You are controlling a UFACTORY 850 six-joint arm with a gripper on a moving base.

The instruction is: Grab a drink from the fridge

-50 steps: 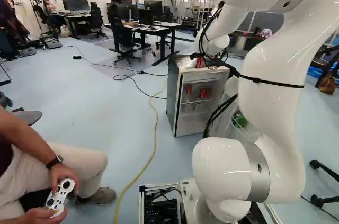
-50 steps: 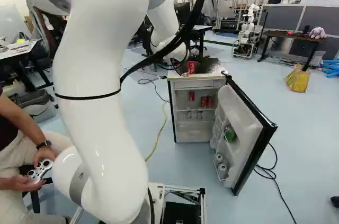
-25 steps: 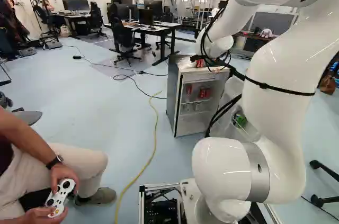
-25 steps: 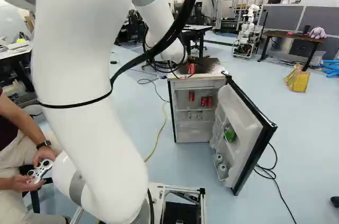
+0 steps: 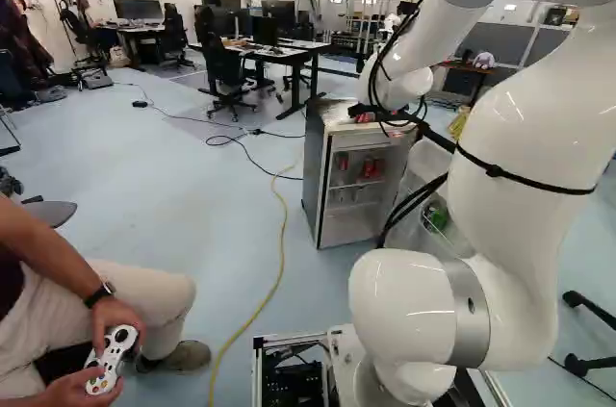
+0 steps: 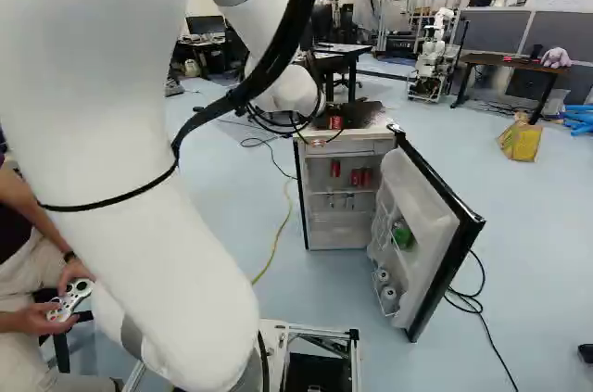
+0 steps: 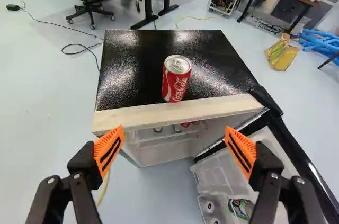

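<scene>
Black, orange-padded two-finger gripper (image 7: 174,131): spread wide, holding nothing. Upright red metal drink can (image 7: 175,83) ahead, on small black-topped fridge (image 7: 130,70), near its front edge; more red cans (image 6: 357,178) inside. Likely approach step; next: ease forward, straddle top can, close.
</scene>
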